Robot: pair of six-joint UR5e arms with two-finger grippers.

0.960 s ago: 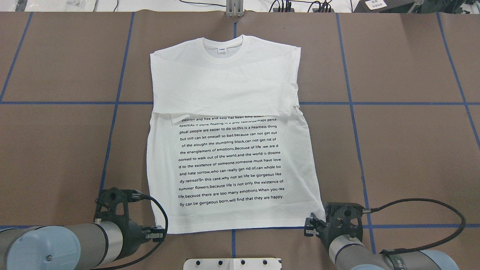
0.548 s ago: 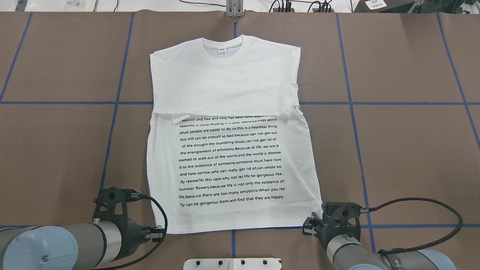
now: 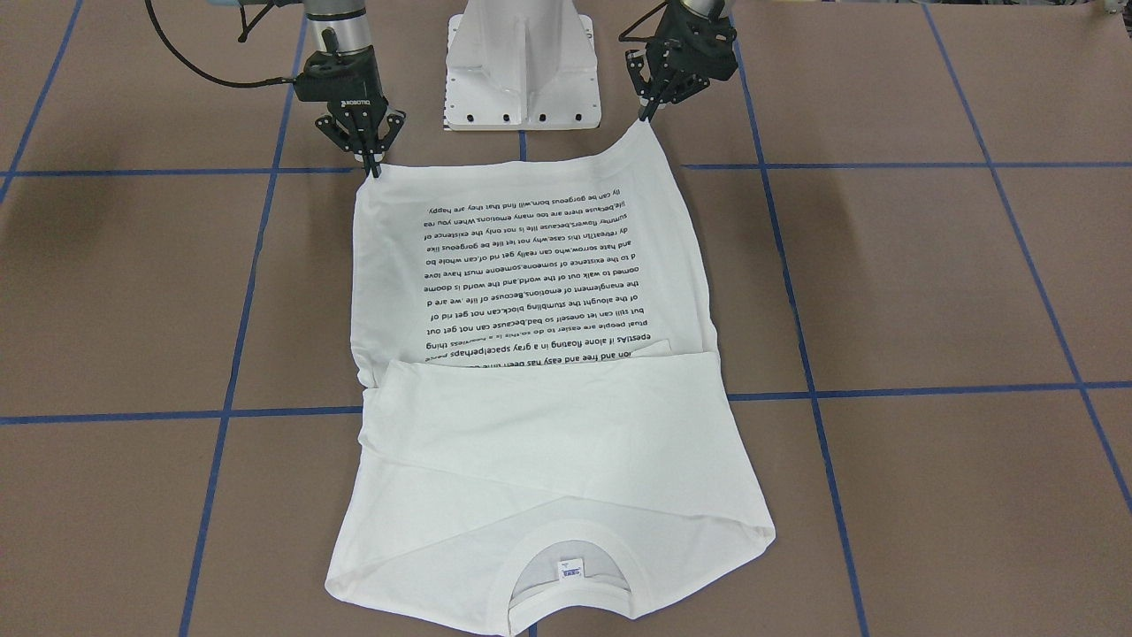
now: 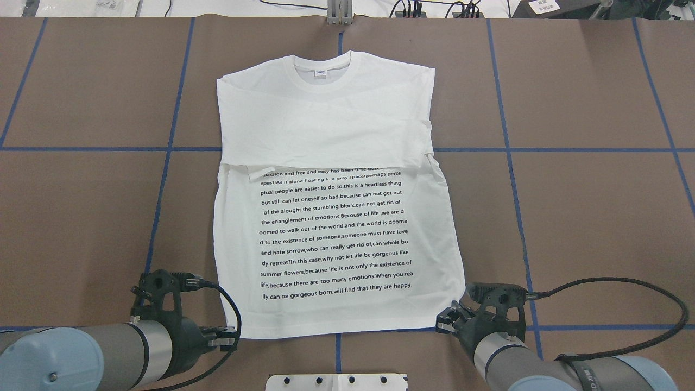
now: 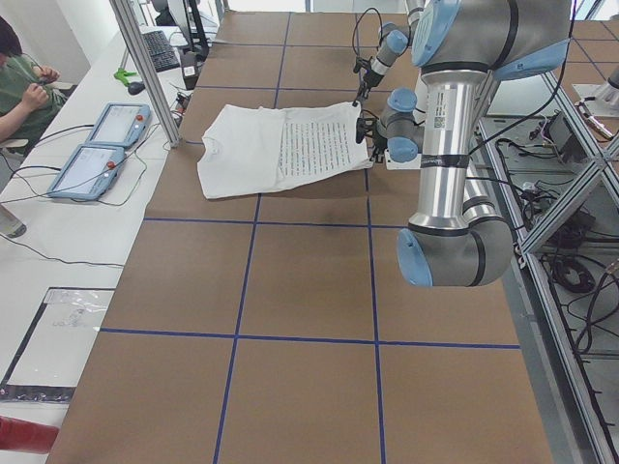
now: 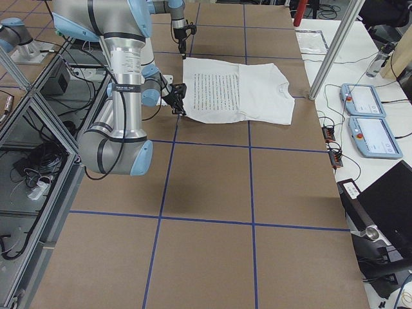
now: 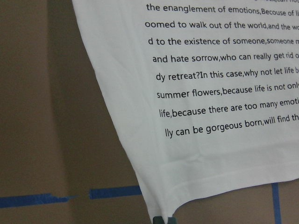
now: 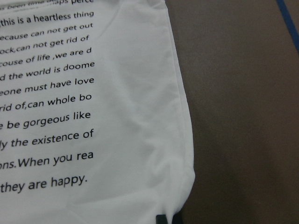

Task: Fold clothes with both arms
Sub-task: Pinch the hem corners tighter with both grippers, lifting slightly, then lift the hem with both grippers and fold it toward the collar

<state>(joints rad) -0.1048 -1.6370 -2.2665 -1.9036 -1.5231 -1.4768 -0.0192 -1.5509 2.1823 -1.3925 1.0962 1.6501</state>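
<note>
The white T-shirt (image 4: 326, 119) lies on the table with its near hem corners lifted, text side up, neck label at the far end and sleeves folded across the chest; it also shows in the front view (image 3: 548, 425). My left gripper (image 4: 234, 332) is shut on the near left hem corner, seen at the front view's right (image 3: 644, 115). My right gripper (image 4: 455, 315) is shut on the near right hem corner (image 3: 370, 166). In each wrist view the hem corner meets a dark fingertip (image 7: 161, 219) (image 8: 161, 218) at the bottom edge.
The white metal pedestal (image 3: 522, 62) stands between the arms at the table's near edge. The brown table (image 4: 586, 217) carries blue tape lines. Tablets (image 5: 97, 145) and an operator (image 5: 19, 77) are beyond the far end.
My right gripper has closed on the right hem corner and lifted it slightly. My left arm has shifted slightly left. The shirt's upper part has not moved.
</note>
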